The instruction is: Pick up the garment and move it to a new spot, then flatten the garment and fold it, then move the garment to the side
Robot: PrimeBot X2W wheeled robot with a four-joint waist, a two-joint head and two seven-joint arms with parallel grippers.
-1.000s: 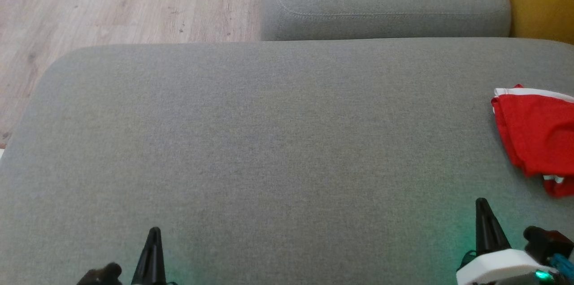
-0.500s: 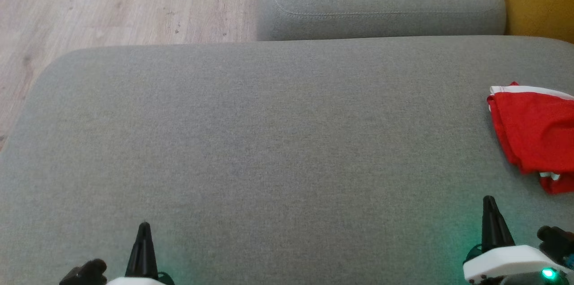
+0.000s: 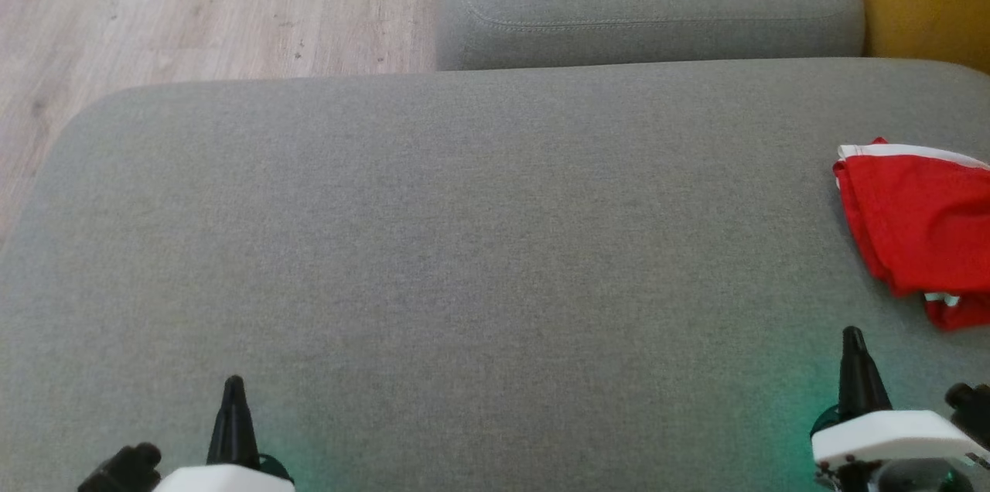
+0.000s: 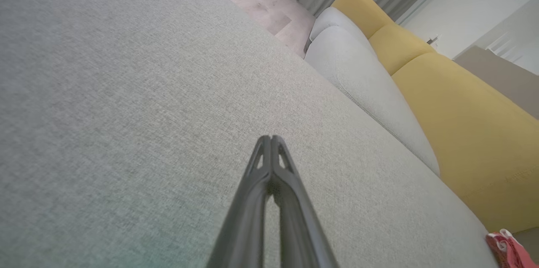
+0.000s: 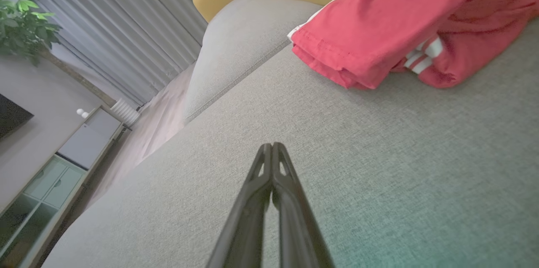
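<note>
The view has slid a little across the couch (image 3: pixel 464 244), so the head has turned. Against the cloth the two grippers have also drawn apart, the left gripper (image 3: pixel 232 387) out toward 9 o'clock and the right gripper (image 3: pixel 852 339) toward 3.

Both sets of fingers are pressed together to a point and hold nothing; the wrist views show each pair closed above bare grey fabric. The garment (image 3: pixel 916 233), red with white stripes, lies at 3 o'clock on the couch, cut by the picture's edge, and at about 1 o'clock from the right gripper, near it but apart. From the right wrist it looks stacked in neat layers.

I'd judge the fold done and the garment already set aside, with the arms parked low at 6 o'clock. If it must be lifted again, the right gripper would need to open and reach toward 1 o'clock for the near hem.

I can read no brand or writing anywhere.
</note>
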